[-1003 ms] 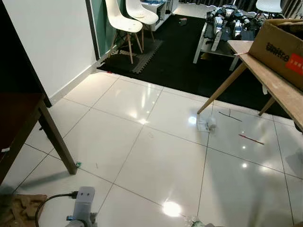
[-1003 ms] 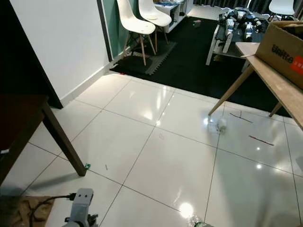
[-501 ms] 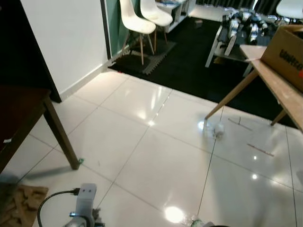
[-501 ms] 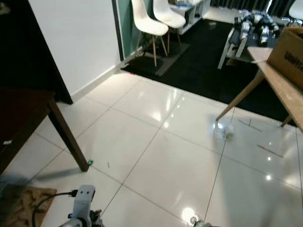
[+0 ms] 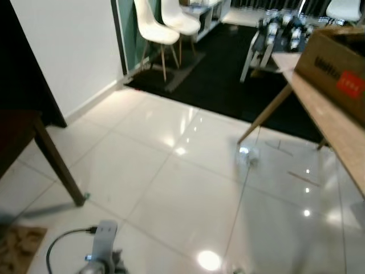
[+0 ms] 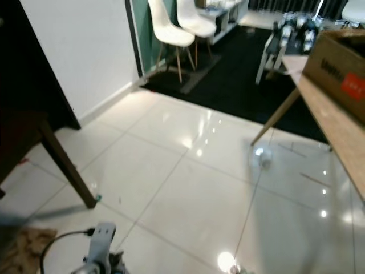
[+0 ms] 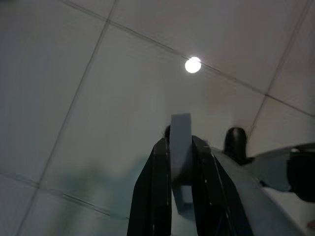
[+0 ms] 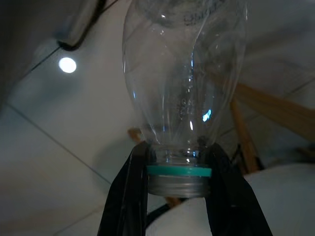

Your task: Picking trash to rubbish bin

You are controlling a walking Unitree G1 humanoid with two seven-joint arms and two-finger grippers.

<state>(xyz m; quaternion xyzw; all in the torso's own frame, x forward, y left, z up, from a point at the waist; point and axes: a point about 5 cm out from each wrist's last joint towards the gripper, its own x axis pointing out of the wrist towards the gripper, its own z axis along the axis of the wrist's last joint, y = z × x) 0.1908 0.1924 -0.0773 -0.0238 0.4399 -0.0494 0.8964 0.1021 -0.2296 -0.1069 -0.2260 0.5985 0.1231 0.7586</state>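
Note:
In the right wrist view my right gripper (image 8: 178, 164) is shut on the neck of a clear plastic bottle (image 8: 184, 73), just above its green ring and bare mouth. The bottle's end peeks in at the bottom edge of the head views (image 6: 234, 268). A small white crumpled piece of trash (image 5: 249, 154) lies on the tiles beside a wooden table leg. My left arm (image 5: 102, 248) shows at the bottom left with a black cable. My left gripper (image 7: 180, 145) hangs over the floor, its fingers close together.
A wooden table (image 5: 331, 123) with a cardboard box (image 5: 336, 63) stands on the right. A dark table's leg (image 5: 57, 165) is on the left, with a brown mat (image 5: 17, 251) below it. White chairs (image 5: 157, 34) and black carpet (image 5: 222, 74) lie ahead. Thin sticks (image 5: 303, 178) rest on the tiles.
The whole picture has swung and blurred, so the camera has moved. The bottle stays in my right gripper, and the trash on the floor lies where it was.

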